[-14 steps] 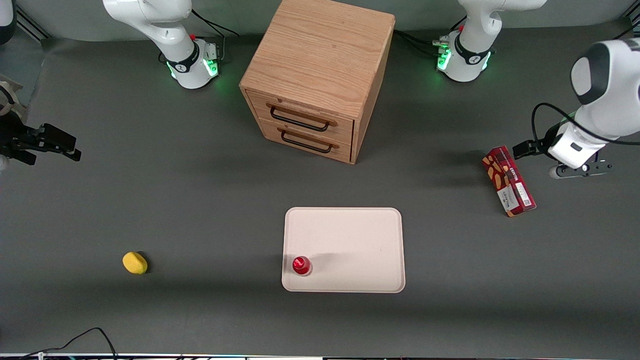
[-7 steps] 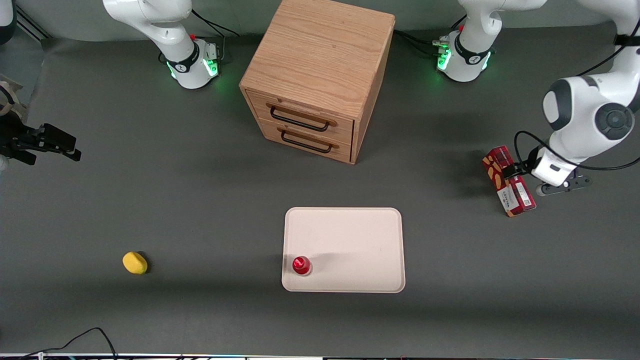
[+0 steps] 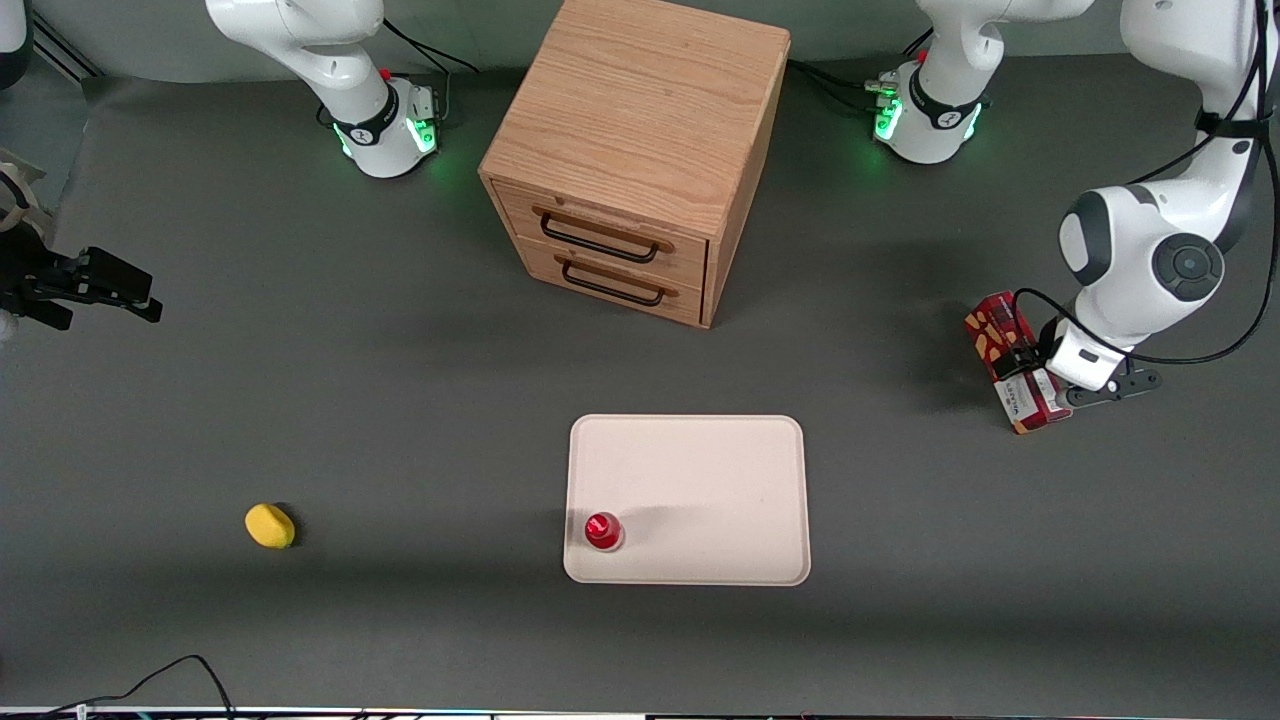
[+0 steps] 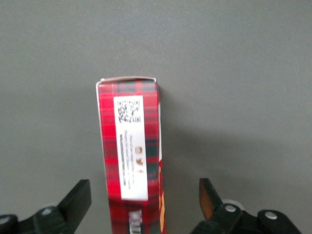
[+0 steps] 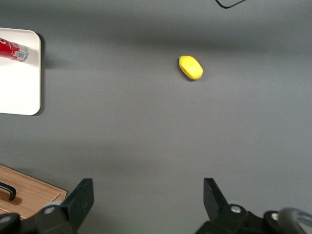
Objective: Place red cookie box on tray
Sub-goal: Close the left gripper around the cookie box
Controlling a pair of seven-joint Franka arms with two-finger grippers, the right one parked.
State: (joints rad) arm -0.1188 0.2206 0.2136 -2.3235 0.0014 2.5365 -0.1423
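Observation:
The red cookie box [image 3: 992,330] stands on its long narrow side on the dark table toward the working arm's end, well away from the tray [image 3: 700,470]. The wrist view shows the box's [image 4: 131,146] plaid top and white label. My left gripper [image 3: 1040,370] hangs just above the box's middle. It [image 4: 144,191] is open, with one black finger [image 4: 80,195] on each long side of the box and a gap on both sides. The pale tray sits nearer the front camera than the cabinet. The box's middle is hidden under my hand in the front view.
A small red-capped item [image 3: 603,531] stands on a tray corner near the front camera. The wooden drawer cabinet [image 3: 630,150] stands farther back. A yellow lump [image 3: 270,526] lies toward the parked arm's end.
The left arm has swung in over the cookie box and come down; the gripper went from beside the box to straddling its middle. The box has not moved.

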